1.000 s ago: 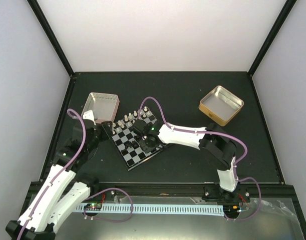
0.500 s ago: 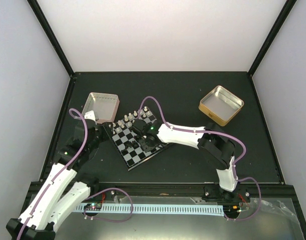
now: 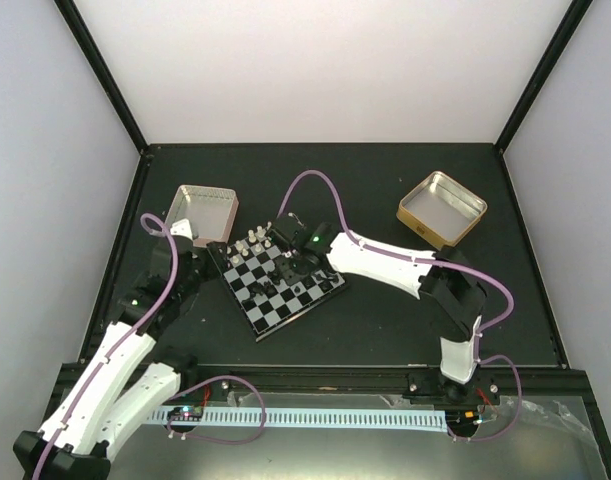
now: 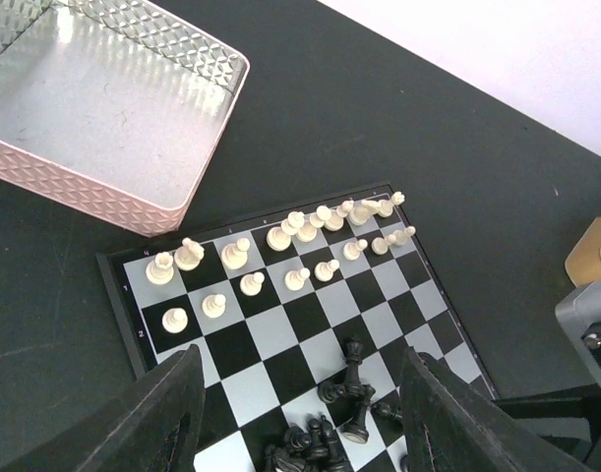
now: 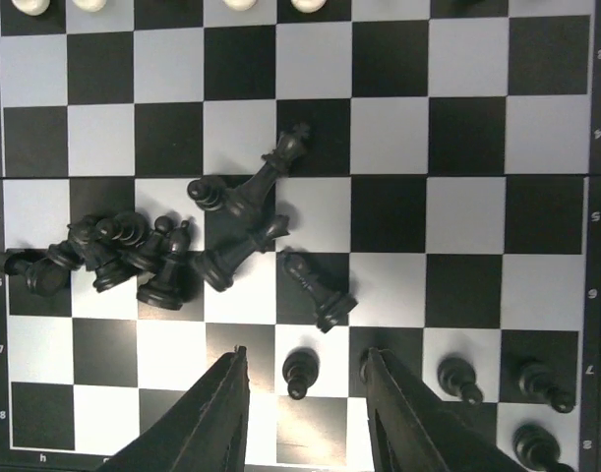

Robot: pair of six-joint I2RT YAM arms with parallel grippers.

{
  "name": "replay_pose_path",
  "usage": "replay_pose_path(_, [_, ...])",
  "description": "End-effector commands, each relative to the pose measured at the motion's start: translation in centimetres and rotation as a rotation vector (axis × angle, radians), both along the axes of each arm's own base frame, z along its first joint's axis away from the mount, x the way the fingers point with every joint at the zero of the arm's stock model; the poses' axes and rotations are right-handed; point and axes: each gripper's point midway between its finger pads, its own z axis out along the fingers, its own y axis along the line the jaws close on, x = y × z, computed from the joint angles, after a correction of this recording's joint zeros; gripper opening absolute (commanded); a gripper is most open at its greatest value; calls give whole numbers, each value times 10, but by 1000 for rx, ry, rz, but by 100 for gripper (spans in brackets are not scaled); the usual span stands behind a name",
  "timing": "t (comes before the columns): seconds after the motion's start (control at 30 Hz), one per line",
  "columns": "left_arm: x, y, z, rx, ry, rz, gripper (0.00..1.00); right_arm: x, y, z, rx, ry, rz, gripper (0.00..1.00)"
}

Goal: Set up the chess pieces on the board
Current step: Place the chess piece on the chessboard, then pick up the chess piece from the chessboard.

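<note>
Midway through Black's setup, the right gripper [image 5: 305, 418] stood parted around an upright black pawn [image 5: 298, 373], the left gripper [image 4: 302, 379] open and empty; next, likely pinching one piece from the toppled black heap [image 5: 143, 258]

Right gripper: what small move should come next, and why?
Probably lift clear and shift over the heap of black pieces to pick another. The right gripper is open, its fingers either side of a standing black pawn, while the heap lies unplaced.
</note>
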Motion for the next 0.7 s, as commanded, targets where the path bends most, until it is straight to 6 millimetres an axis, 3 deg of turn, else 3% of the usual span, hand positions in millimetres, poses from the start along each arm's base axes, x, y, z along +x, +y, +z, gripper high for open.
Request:
replay_pose_path(0.0, [12,3,18,-9,-59,29,56,11,-1,1,-22,-7,34,35])
replay_pose_path(0.47, [19,0,13,5,-34,28,57,7,2,-38,-104,93,153,35])
replay_pose_path(0.67, [19,0,10,1,-27,25,57,18,-6,-47,-164,51,102,32])
